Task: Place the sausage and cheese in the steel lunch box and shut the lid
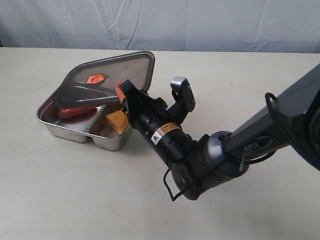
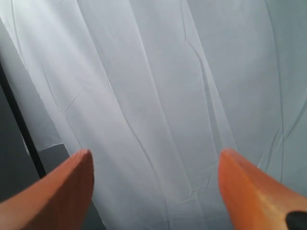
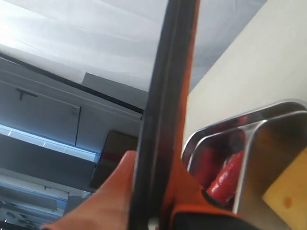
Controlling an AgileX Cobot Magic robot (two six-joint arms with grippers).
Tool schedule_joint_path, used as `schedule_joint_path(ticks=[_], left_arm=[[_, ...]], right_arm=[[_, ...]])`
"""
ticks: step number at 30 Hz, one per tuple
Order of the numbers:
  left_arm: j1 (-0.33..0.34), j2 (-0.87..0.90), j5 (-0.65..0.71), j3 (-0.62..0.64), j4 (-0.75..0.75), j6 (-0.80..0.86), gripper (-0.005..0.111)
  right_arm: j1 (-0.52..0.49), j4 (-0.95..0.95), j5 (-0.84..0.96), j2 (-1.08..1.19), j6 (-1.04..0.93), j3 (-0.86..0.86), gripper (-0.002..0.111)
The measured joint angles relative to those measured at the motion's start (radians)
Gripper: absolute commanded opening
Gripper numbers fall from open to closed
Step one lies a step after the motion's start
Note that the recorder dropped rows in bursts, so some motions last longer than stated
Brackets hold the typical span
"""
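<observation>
We judge the filling done: the sausage (image 1: pixel 75 111) lies in the larger compartment of the steel lunch box (image 1: pixel 75 134) and the cheese (image 1: pixel 117 121) in the smaller one. The box sits towards the tabletop's (image 1: pixel 75 200) far left corner. What is left is closing. The lid (image 1: pixel 120 67) slants over the box, one short edge low over the sausage and the other raised. The right gripper (image 1: pixel 121 91) is clamped on the lid's rim. The left gripper (image 2: pixel 156 155) is elsewhere, its jaws spread wide and empty.
</observation>
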Motion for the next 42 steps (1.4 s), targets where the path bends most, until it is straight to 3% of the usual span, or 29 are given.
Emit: schedule_joint_path(ticks=[36, 42], left_arm=[[0.0, 0.0, 0.0, 0.0, 0.0, 0.0, 0.069], [0.0, 0.0, 0.0, 0.0, 0.0, 0.0, 0.069]], right_arm=[[0.056, 0.029, 0.003, 0.141, 0.028, -0.121, -0.001], [0.059, 0.018, 0.003, 0.141, 0.03, -0.121, 0.027]])
